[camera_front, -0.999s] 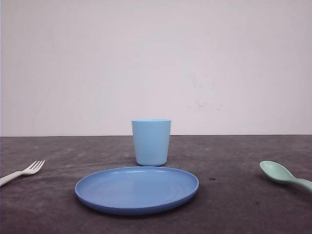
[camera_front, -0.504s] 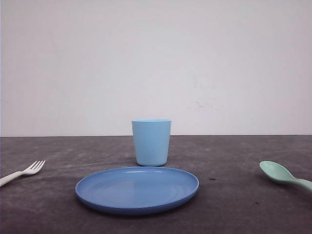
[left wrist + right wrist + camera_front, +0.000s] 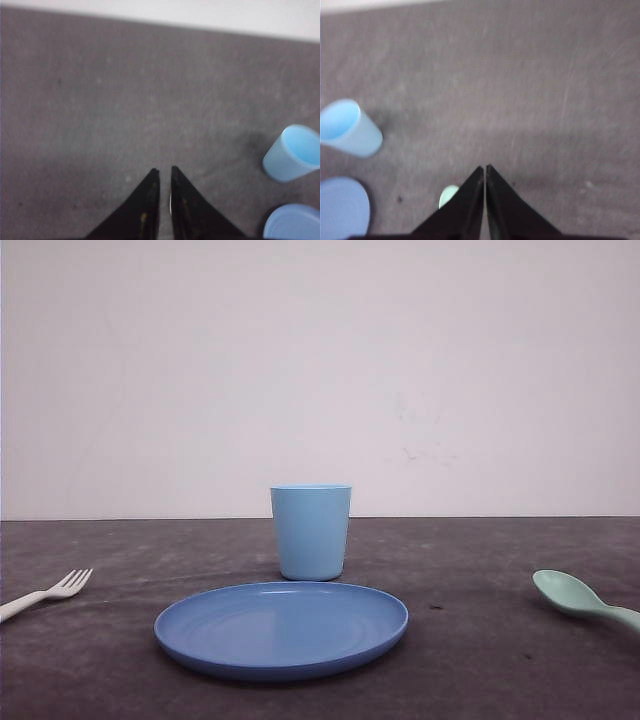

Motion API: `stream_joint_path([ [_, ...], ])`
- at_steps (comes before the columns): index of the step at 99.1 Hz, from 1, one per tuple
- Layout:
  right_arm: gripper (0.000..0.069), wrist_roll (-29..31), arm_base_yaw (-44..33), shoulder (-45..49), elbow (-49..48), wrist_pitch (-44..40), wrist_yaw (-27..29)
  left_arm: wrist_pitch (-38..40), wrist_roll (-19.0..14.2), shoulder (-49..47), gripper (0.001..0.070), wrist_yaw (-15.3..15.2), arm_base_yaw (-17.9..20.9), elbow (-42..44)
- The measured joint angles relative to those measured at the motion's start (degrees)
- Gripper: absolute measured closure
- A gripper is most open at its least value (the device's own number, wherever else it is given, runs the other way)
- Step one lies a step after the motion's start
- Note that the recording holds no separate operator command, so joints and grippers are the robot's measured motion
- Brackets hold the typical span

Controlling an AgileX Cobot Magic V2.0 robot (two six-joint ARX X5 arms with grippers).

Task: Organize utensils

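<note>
White fork [image 3: 45, 593] lies left of blue plate [image 3: 281, 628]; mint spoon [image 3: 585, 599] lies right. Left gripper [image 3: 164, 172] and right gripper [image 3: 485, 169] both closed, holding nothing, above the table [image 3: 480, 640].

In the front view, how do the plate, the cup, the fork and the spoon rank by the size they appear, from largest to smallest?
1. Blue plate, clearly the widest.
2. Light blue cup.
3. and 4. Mint-green spoon and white fork: both are cut off by the picture's edges and their visible parts look alike, so I do not rank them.

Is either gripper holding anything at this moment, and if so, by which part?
Nothing is held. The left gripper and right gripper are both shut on nothing above the table; the fork and spoon lie untouched.
</note>
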Motion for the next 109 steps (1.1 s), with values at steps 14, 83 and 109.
stream_joint_path([
  [14, 0.0683, -1.07, 1.88, 5.53, 0.00, -0.24, 2.95, 0.09, 1.14, 3.87, 0.0695, -1.11, -1.36, 0.00],
  [83, 0.0146, -2.19, 4.09, 11.21, 0.00, -0.90, 4.44, -0.72, 2.58, 5.64, 0.0195, -1.88, -2.36, 0.00],
  [109, 0.0062, -2.19, 4.09, 11.21, 0.00, -0.81, 4.42, -1.16, 0.57, 9.27, 0.0148, -0.31, -6.67, 0.00],
])
